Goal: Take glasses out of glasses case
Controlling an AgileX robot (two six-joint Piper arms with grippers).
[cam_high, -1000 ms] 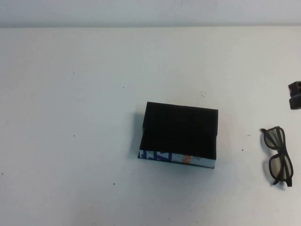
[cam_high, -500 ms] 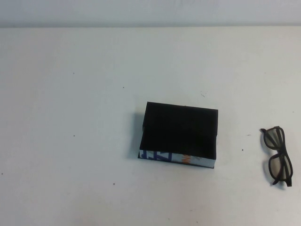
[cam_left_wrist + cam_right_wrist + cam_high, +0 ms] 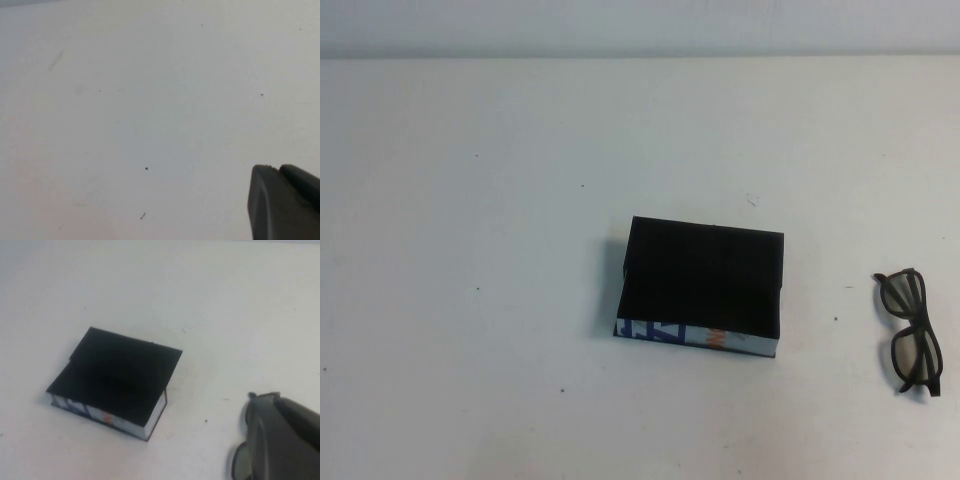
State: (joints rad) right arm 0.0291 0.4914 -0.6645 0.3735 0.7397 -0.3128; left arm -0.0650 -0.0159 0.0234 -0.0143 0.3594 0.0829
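Note:
The glasses case (image 3: 702, 280), a shut black box with a white strip printed in blue and orange along its near edge, lies in the middle of the table. The dark-framed glasses (image 3: 912, 330) lie on the table to its right, outside the case. Neither gripper shows in the high view. In the right wrist view the case (image 3: 120, 375) lies ahead, and my right gripper (image 3: 265, 396) is shut and empty, with a lens of the glasses (image 3: 241, 462) just beside it. My left gripper (image 3: 275, 167) is shut and empty over bare table.
The white table (image 3: 470, 250) has only small dark specks on it. A pale wall runs along its far edge (image 3: 640, 55). The glasses lie close to the right edge of the high view.
My right gripper showed at the right edge of the high view one second ago and has since moved out of that view. The case and the glasses have not moved.

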